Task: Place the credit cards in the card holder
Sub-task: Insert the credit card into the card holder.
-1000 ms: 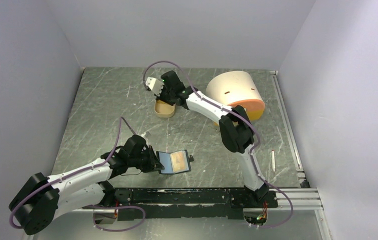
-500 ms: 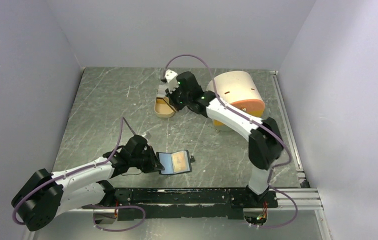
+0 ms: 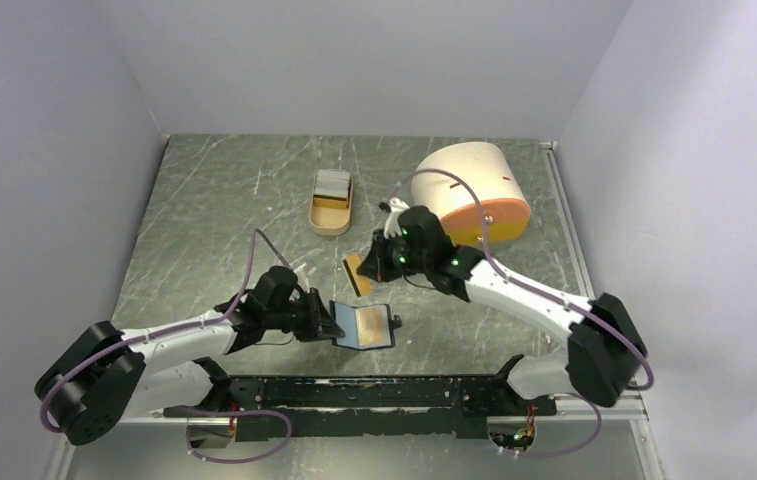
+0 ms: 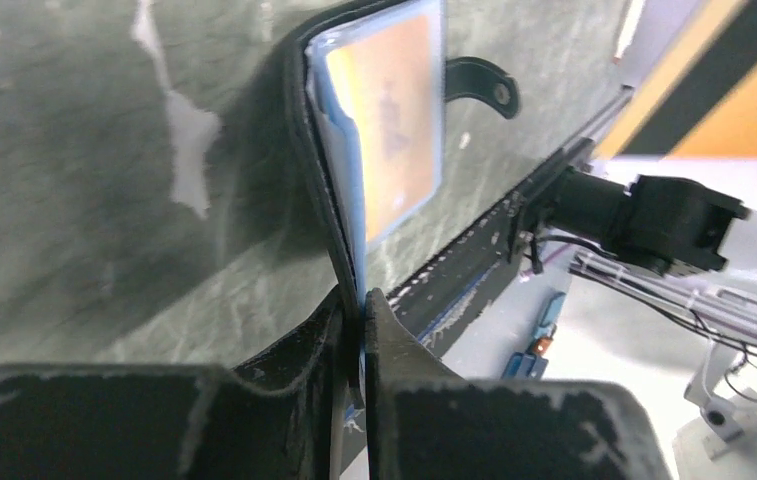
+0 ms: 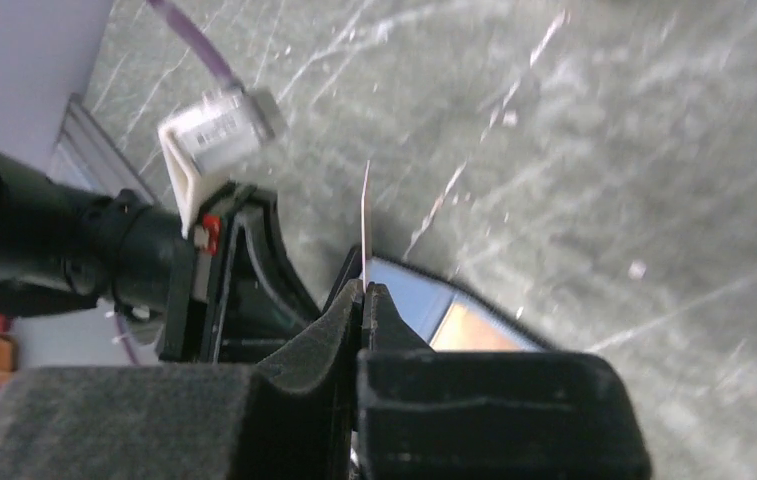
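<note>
Since the frame half a second back, my right gripper (image 3: pixel 367 262) has left the tray (image 3: pixel 326 222) and swung down the table toward the holder (image 3: pixel 366 326). The holder itself sits slightly further right than it did. Right jaws are pressed onto one yellow-orange card (image 3: pixel 356 273), gripped by the middle of one long edge so the opposite long edge projects past the fingertips, thin edge leading. I judge this leaves that edge clear to enter a pocket. The card hangs just up-table and left of the holder, and as far as I can tell is not touching it. My left gripper (image 3: pixel 325 320) pinches the rim of the holder's left cover, propping that flap off the table so the blue-grey pockets gape. One pocket shows an orange face, probably a card already seated. The snap tab (image 4: pixel 479 82) lies flat on the far side. The whitish cards (image 3: pixel 333 183) lie stacked in the tray's far end, well apart. Step in hand: carry and align for insertion. Risk: the card meets the pocket mouth skewed.
</note>
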Robot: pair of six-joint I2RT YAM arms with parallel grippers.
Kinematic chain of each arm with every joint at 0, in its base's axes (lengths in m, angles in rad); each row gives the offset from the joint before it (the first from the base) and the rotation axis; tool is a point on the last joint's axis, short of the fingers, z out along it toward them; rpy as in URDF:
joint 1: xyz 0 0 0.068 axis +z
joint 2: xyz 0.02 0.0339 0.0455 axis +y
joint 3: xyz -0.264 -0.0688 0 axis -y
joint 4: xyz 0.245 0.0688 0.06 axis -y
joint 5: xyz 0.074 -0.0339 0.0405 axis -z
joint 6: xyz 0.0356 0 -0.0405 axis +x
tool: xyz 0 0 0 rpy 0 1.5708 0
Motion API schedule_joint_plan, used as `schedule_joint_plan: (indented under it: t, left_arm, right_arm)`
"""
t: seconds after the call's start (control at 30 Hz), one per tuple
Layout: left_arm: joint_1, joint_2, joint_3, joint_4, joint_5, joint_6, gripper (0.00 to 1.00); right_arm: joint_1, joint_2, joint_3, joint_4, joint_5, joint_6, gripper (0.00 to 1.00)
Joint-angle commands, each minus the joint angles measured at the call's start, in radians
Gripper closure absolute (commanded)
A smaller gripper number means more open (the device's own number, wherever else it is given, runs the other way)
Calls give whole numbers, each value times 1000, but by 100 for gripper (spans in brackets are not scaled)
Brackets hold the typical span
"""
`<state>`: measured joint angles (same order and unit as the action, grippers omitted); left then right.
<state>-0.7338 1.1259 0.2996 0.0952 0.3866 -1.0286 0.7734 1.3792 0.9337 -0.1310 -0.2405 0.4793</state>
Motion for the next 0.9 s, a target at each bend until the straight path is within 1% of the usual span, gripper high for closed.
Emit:
schedule_joint_plan:
  t: [0.0,0.07,0.23,0.47,0.53,0.6,0.7,0.87]
  left_arm:
    - [-4,18,-28,198,103,-15,86]
    - [-4,34,-26,148,74,-9,85]
    - [-3,31,-40,94,50,-17,75]
    - [-3,-49,-14,-124,-84,-24,71]
    - [-3,-66,-11,-180,-122,-35,71]
    - [-3,-84,-17,-190,-136,-42,72]
    - [-3,-86,-25,-205,-157,-50,77]
    - [-4,-54,-30,-167,-133,-41,84]
  right_arm:
    - [16,-148,-174,129,15,239,100]
    - [26,-190,-231,129,57,266,100]
    - [33,-228,-339,181,58,312,100]
    - [42,-204,-440,303,55,402,100]
    - [41,-185,-470,355,44,442,100]
    - [42,-165,-492,391,40,462,100]
    - [42,-137,-518,433,41,483,100]
    - [42,-93,-536,472,46,491,100]
